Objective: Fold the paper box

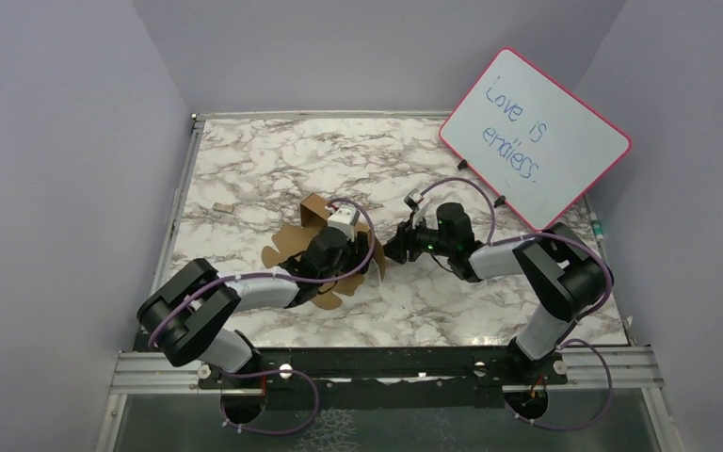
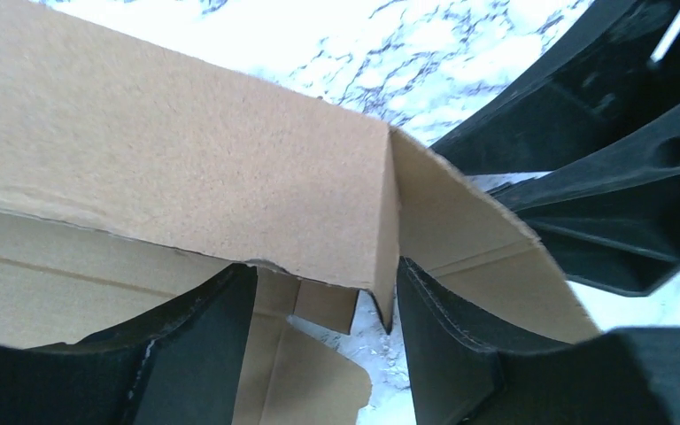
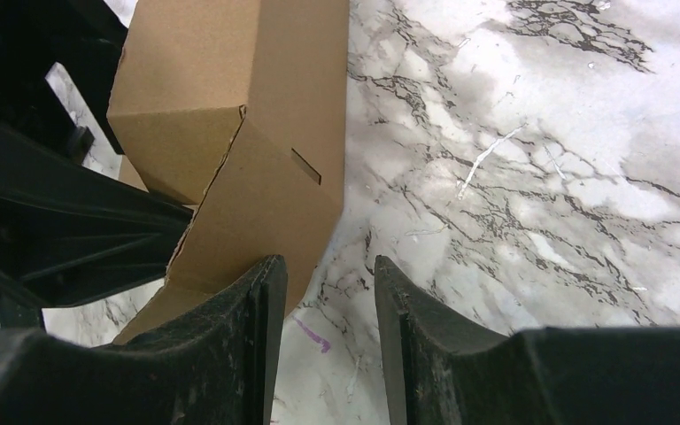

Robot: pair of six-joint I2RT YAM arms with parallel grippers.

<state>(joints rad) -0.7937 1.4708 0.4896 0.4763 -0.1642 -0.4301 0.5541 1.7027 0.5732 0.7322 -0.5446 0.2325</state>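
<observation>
On marble table point(image 1: 490, 301), left of centre: paper box point(image 1: 290, 247) part-folded, one long wall and its end flaps up, other flaps flat.
L claw: left gripper point(image 2: 326, 301) jaws apart, astride the raised corner; can't tell if pinching or just bracing.
R claw: right gripper point(image 3: 321, 292) released, nothing betw jaws; box wall just beside them.
Risk 1: wall springs back flat if L lets go w/o crease set.
Risk 2: R push slides whole sheet, since only L steadies it.
Risk 3: claws v. close, could collide.
</observation>
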